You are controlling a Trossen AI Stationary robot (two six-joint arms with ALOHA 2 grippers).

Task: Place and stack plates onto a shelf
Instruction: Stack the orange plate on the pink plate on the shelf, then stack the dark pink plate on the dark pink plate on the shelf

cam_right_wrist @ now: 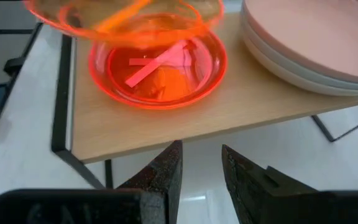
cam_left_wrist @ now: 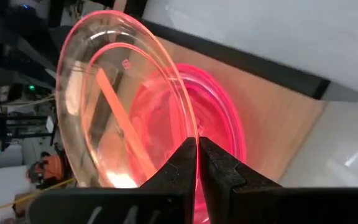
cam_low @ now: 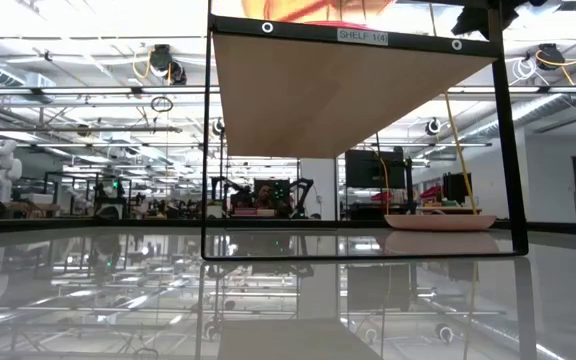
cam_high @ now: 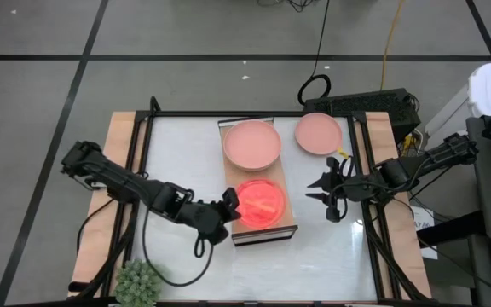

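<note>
A light-wood shelf (cam_high: 286,175) stands mid-table. On its far end sits a stack of plates (cam_high: 251,143), salmon pink on top. Its near end carries a translucent hot pink plate (cam_right_wrist: 160,74). Just above that one is a second hot pink plate (cam_left_wrist: 123,106), with my left gripper (cam_high: 231,203) shut on it at the shelf's left side. Another salmon plate (cam_high: 318,134) lies on the table right of the shelf. My right gripper (cam_high: 326,196) hangs open, right of the shelf, holding nothing. My left gripper pinches the rim of the upper hot pink plate (cam_left_wrist: 196,138) between its two fingertips, on the plate's left edge. The fingers come from the table's left, slanting down. The plate is held tilted over the hot pink plate on the shelf; whether the two touch, I cannot tell.
A spiky green plant (cam_high: 139,283) stands at the table's near left corner. A black frame (cam_high: 152,119) runs around the white tabletop. The shelf stands on thin dark legs (cam_low: 208,150), seen from below in the low view.
</note>
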